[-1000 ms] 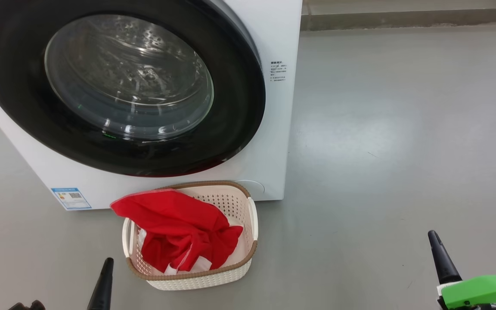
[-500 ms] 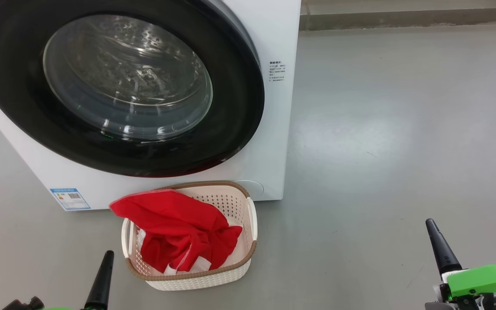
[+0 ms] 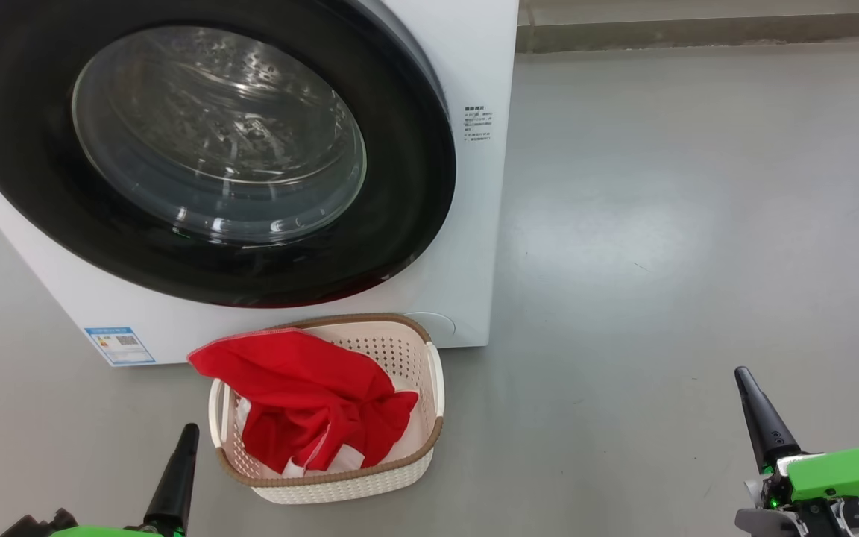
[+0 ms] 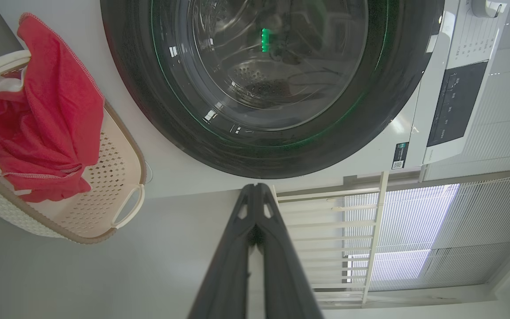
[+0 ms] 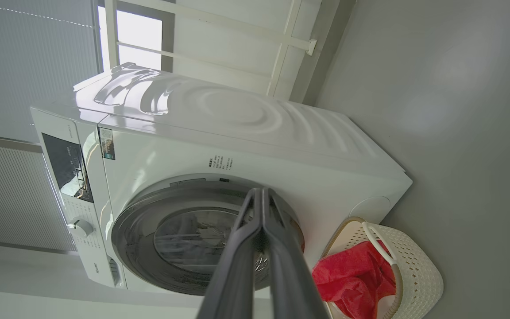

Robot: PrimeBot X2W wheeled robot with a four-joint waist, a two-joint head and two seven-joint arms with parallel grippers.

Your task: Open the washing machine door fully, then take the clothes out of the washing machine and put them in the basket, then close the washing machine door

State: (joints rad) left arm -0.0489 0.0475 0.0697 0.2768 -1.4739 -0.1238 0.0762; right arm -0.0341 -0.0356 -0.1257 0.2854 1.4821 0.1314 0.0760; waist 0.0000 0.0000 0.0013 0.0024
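Note:
The washing machine (image 3: 474, 224) stands at the upper left, its round black-rimmed door (image 3: 206, 149) lying flush against the front. On the floor before it sits the cream basket (image 3: 414, 455), holding the red clothes (image 3: 310, 403), which drape over its left rim. My left gripper (image 3: 189, 431) is shut and empty at the lower left, beside the basket. Far right of the basket, my right gripper (image 3: 740, 374) is shut and empty. The left wrist view has the door (image 4: 255, 146), basket (image 4: 122, 195) and clothes (image 4: 47, 119). From the right wrist I see the door (image 5: 140, 221), basket (image 5: 414, 266) and clothes (image 5: 352, 279).
Grey floor (image 3: 661, 261) stretches open to the right of the machine. A wall base (image 3: 698, 30) runs along the top. A blue label (image 3: 119, 344) marks the machine's lower left corner. White railings and blinds (image 4: 392, 230) stand beyond the machine.
Both grippers have risen a little further into the head view, still shut. The picture has shifted slightly left. Door, basket and clothes stay as they were.

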